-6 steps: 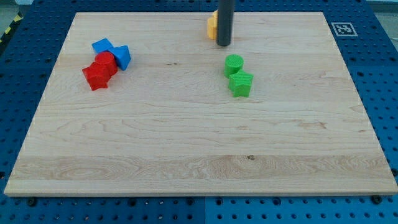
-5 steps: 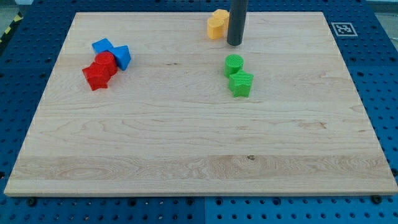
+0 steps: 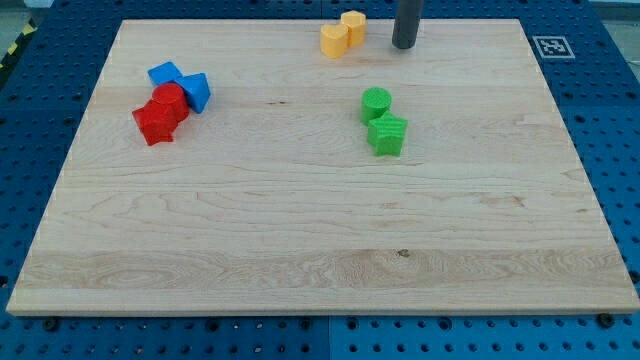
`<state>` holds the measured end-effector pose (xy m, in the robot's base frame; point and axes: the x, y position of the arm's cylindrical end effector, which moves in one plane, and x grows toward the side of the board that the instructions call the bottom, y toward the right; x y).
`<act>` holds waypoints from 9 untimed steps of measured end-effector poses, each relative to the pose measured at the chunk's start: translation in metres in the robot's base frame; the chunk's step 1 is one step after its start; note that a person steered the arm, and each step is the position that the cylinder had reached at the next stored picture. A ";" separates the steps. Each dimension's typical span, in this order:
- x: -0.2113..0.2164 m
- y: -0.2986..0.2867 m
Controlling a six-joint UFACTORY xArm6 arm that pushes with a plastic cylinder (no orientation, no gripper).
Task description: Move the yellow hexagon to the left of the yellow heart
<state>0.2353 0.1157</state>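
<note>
Two yellow blocks touch each other near the top edge of the wooden board (image 3: 300, 230). The lower-left one looks like the yellow heart (image 3: 334, 41). The upper-right one looks like the yellow hexagon (image 3: 353, 25). The hexagon sits to the right of and slightly above the heart. My tip (image 3: 403, 46) is on the board to the right of the yellow pair, a short gap away and touching neither block. It is above the green blocks.
A green cylinder (image 3: 376, 102) and a green block (image 3: 387, 134) touch at centre right. Two blue blocks (image 3: 164, 74) (image 3: 196, 90) and two red blocks (image 3: 170, 101) (image 3: 154, 123) cluster at upper left. A marker tag (image 3: 551, 46) sits at top right.
My rod has moved right and slightly towards the view's top, away from the yellow blocks. Both yellow blocks now show in full and sit slightly further left.
</note>
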 end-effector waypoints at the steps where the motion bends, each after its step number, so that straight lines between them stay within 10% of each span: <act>1: -0.015 -0.035; 9: -0.042 -0.121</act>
<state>0.1935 -0.0049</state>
